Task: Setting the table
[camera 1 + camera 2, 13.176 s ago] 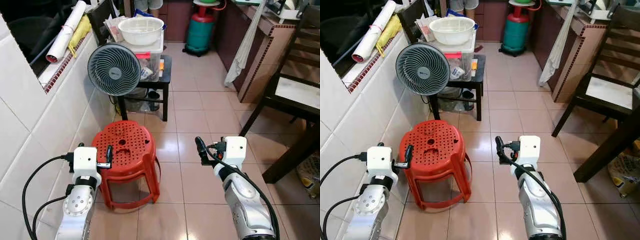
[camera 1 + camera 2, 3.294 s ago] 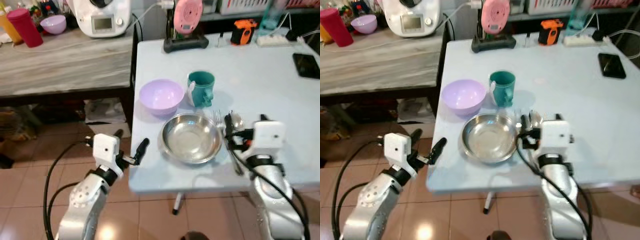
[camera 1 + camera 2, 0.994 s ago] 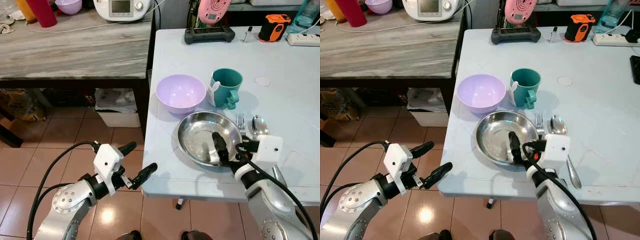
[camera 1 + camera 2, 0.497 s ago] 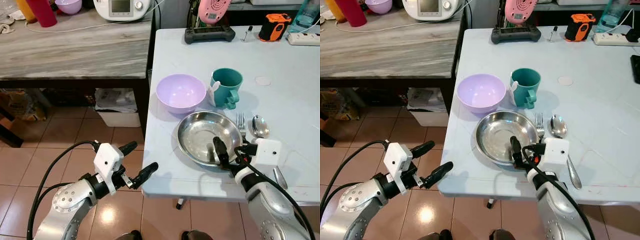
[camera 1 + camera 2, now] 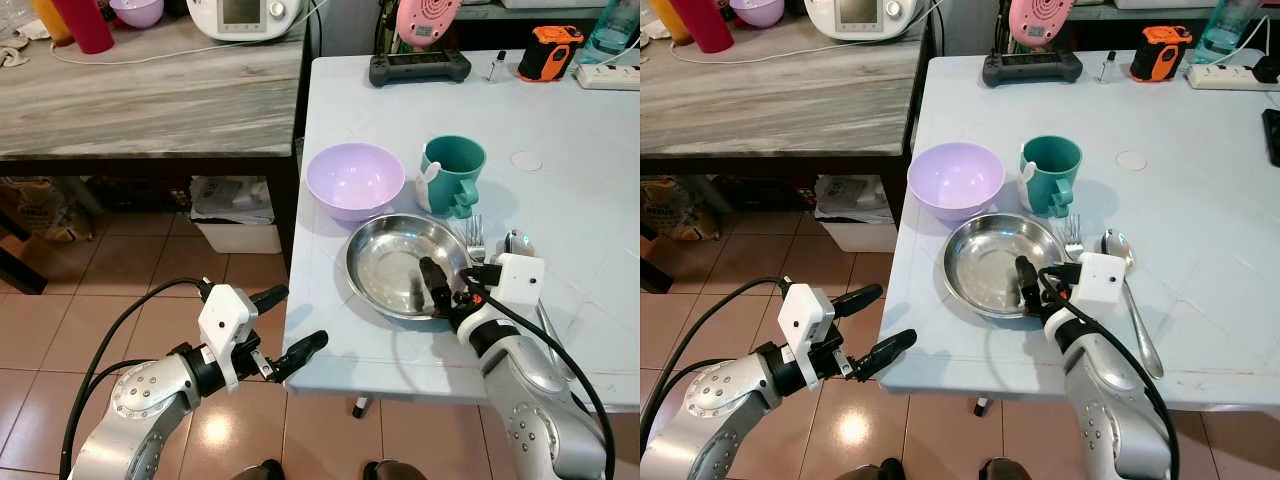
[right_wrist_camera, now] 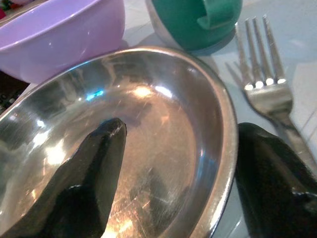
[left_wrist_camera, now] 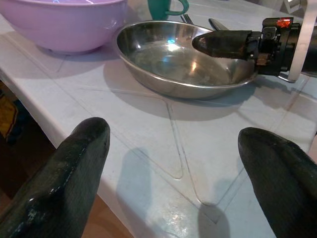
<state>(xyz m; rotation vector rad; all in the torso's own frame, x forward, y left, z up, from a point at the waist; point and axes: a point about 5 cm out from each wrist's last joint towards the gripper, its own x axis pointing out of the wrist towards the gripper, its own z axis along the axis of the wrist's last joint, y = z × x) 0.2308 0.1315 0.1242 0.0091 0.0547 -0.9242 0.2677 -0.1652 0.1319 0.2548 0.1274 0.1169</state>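
Up on the pale blue surface, the steel plate sits near the front edge, touching the lilac bowl behind it. The right gripper straddles the plate's right rim, one finger inside the dish and the other outside beside the fork; its fingers are apart around the rim, and whether they press on it cannot be told. A teal mug stands just behind the plate, and a spoon lies beside the fork. The left gripper hovers off the surface's front-left edge, fingers spread wide, holding nothing.
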